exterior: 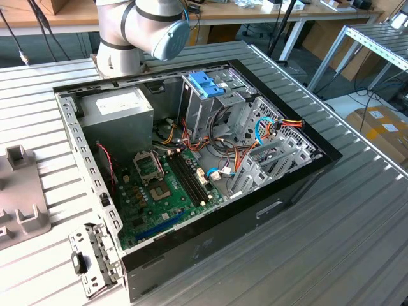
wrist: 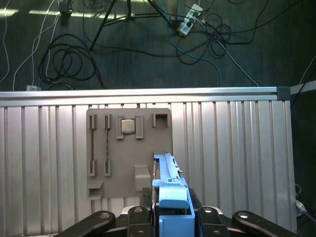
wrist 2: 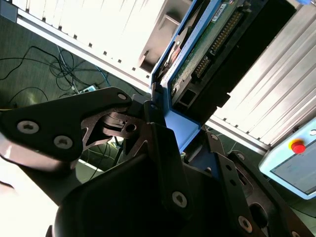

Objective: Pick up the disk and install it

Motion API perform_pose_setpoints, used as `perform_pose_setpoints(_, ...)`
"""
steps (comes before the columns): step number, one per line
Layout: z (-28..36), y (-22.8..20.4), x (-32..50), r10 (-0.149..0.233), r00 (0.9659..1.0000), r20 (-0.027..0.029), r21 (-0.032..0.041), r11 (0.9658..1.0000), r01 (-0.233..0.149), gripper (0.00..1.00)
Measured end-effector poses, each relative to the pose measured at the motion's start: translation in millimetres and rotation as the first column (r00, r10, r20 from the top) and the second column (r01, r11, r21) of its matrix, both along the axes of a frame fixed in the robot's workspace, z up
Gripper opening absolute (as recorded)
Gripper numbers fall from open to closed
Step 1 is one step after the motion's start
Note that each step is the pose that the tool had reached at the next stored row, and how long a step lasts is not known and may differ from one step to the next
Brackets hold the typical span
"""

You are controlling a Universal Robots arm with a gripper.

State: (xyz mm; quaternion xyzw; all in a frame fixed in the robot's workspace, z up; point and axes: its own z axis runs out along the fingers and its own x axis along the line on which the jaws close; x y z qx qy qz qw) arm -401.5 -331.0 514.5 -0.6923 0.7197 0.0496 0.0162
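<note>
The pick-up looked done: the jaws of the gripper (wrist: 170,219) were pinching the disk (wrist: 170,195) by its blue carrier, holding it edge-on over the ribbed tabletop (wrist: 237,148) beside the grey fixture plate (wrist: 123,158), so by my reading the whole install was left to do. The exterior view added the open computer case (exterior: 268,210), with its drive cage (exterior: 204,111) in the upper middle of the frame and the arm (exterior: 140,29) at the upper left. The second wrist view showed the disk's green circuit board (wrist 2: 207,44).
</note>
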Motion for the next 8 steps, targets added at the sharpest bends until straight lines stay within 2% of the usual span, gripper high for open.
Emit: perform_pose_setpoints(8,0.0,0.0,3.4,0.000,1.0000,0.0000,0.0000,1.0000,0.000,0.37)
